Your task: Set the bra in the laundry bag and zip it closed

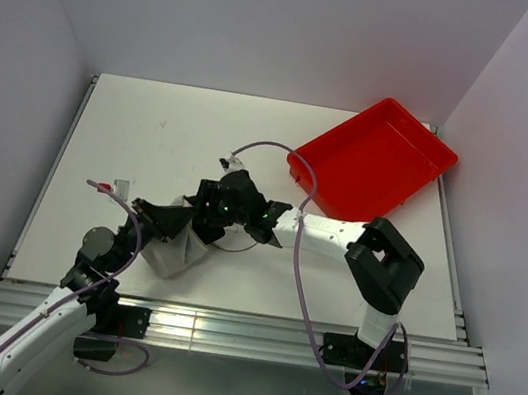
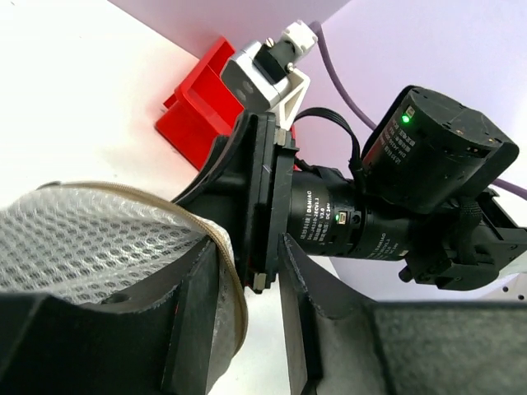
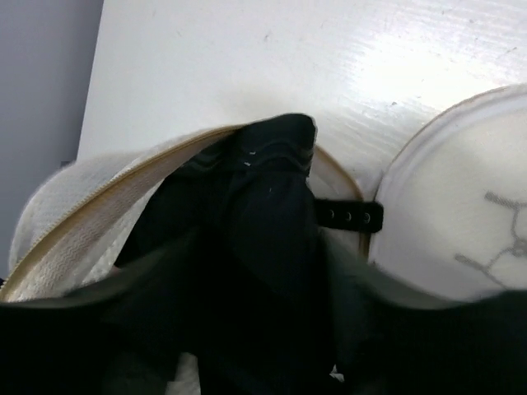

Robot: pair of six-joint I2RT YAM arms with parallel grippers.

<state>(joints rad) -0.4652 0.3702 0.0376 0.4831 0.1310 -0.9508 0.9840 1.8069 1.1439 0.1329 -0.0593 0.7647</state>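
Observation:
The white mesh laundry bag point(image 1: 173, 255) lies near the front left of the table, its mouth open. In the left wrist view its mesh wall point(image 2: 90, 239) and tan zip rim lie against the inner face of one finger. My left gripper point(image 2: 251, 247) is open, with a gap to the other finger. In the top view it point(image 1: 167, 222) sits at the bag's rim. My right gripper point(image 3: 263, 247) is opening at the black bra point(image 3: 263, 173), which sits in the bag's mouth point(image 3: 99, 206). A hook strap point(image 3: 350, 216) hangs over the rim. The round lid point(image 3: 461, 206) with a squiggle mark lies open beside it.
A red plastic tray point(image 1: 372, 160) stands at the back right of the table, also in the left wrist view point(image 2: 198, 107). The right arm's wrist point(image 2: 346, 218) is close in front of my left gripper. Walls enclose the table on the left, back and right.

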